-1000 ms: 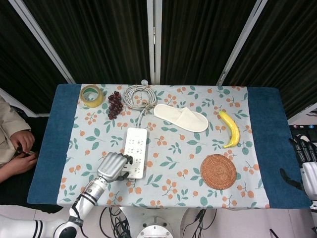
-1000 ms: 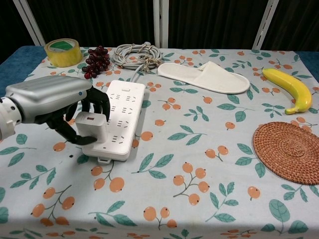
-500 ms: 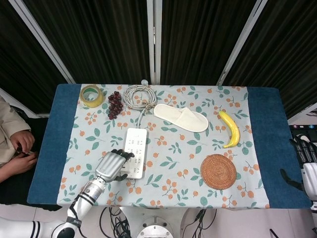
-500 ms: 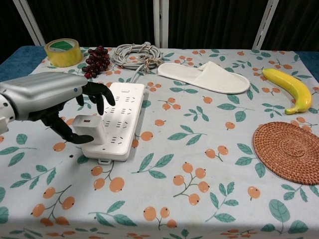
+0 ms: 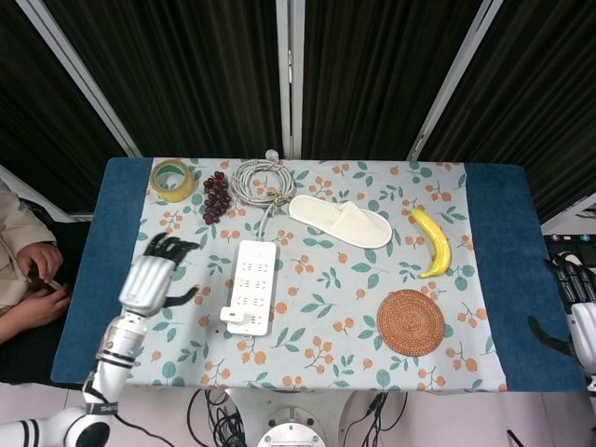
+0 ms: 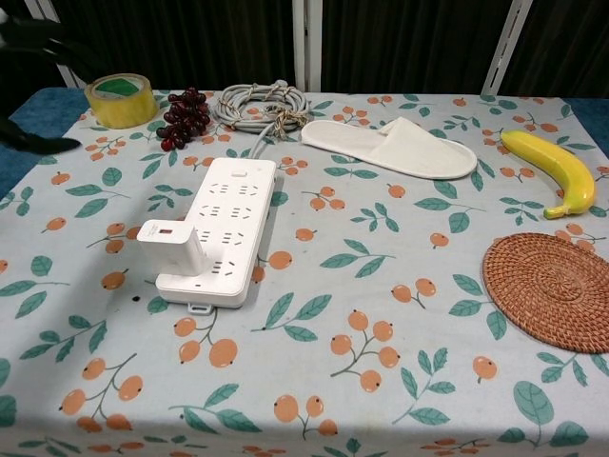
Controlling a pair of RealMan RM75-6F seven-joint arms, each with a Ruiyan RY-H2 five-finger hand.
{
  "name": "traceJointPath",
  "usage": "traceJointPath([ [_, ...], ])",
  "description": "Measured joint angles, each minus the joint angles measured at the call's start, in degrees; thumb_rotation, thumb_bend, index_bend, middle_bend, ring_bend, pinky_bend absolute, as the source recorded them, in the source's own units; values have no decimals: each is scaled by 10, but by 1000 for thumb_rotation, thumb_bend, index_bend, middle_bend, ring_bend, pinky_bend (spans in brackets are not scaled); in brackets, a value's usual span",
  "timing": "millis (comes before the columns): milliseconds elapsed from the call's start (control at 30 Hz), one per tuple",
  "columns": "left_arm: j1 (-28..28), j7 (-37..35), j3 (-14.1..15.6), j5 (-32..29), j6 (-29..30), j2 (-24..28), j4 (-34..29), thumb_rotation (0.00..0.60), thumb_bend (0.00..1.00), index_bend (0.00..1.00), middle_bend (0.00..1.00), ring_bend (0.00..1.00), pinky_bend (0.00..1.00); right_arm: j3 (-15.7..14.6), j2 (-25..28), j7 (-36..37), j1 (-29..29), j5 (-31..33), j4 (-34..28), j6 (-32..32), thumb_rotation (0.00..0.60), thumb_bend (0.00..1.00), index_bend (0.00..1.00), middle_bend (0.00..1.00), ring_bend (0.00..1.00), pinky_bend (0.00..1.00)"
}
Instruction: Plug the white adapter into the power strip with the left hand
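The white power strip [image 5: 253, 282] [image 6: 224, 227] lies lengthwise on the floral tablecloth, its cord running back to a grey coil. The white adapter [image 5: 234, 317] [image 6: 172, 247] stands plugged into the strip's near left end, tilted a little. My left hand [image 5: 154, 278] hovers to the left of the strip, well apart from it, fingers spread and holding nothing. In the chest view only dark fingertips [image 6: 33, 143] show at the top left edge. My right hand [image 5: 575, 300] hangs off the table's right edge; its fingers are hard to make out.
Yellow tape roll [image 5: 172, 179], dark grapes [image 5: 215, 196] and coiled cable [image 5: 262, 179] sit at the back left. A white slipper [image 5: 340, 221], a banana [image 5: 433, 241] and a woven coaster [image 5: 411, 322] lie to the right. A person's hands [image 5: 37, 279] are at the left edge.
My left hand has let go of the adapter, opened, and pulled away up and to the left. The adapter stays seated in the strip.
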Motion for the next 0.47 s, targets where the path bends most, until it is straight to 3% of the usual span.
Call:
traceJointPath([
  [233, 71, -112, 4, 18, 46, 65, 103, 600, 190, 240, 226, 108, 44, 2, -2, 12, 8, 5, 12, -12, 600, 222, 0, 0, 0, 0],
  [467, 158, -160, 46, 36, 85, 121, 94, 600, 190, 235, 202, 85, 19, -4, -14, -11, -7, -4, 5, 20, 600, 224, 0, 0, 0, 0],
])
